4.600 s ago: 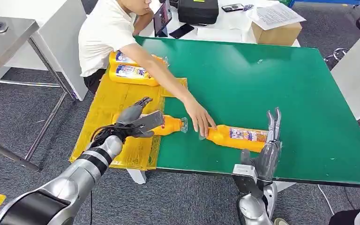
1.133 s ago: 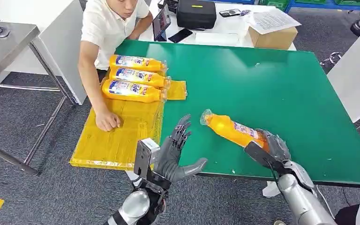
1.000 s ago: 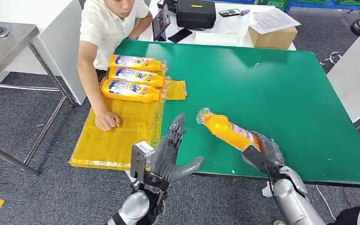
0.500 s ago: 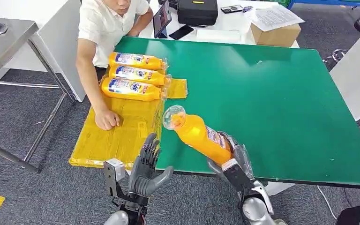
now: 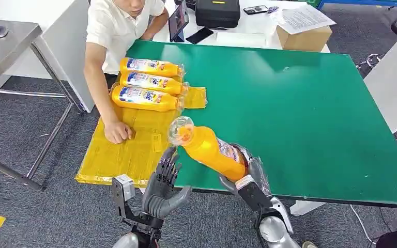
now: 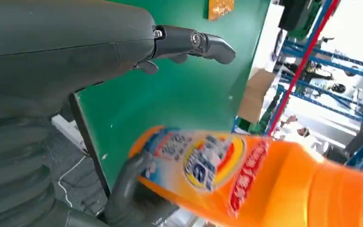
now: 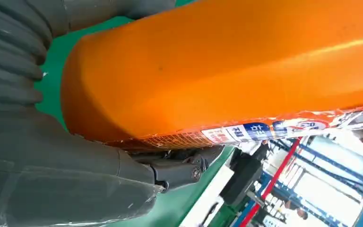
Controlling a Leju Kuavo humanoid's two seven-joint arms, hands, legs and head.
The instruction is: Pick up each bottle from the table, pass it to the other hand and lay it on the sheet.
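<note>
My right hand grips the base of an orange bottle and holds it raised over the table's near edge, its clear cap pointing up and left. The same bottle fills the right wrist view, and the left wrist view catches its label. My left hand stands open just left of and below the bottle, fingers spread upward, touching nothing. Three more orange bottles lie side by side at the far end of the yellow sheet, which hangs over the green table's left side.
A person in a white shirt sits at the far left, with a fist resting on the sheet. Behind the table are a black case, a cardboard box and a tablet. A metal table stands at the left.
My right hand has lifted the bottle off the table and carried it left toward my left hand. The left hand drew back from the sheet and now waits open. The person's arm withdrew to the sheet.
</note>
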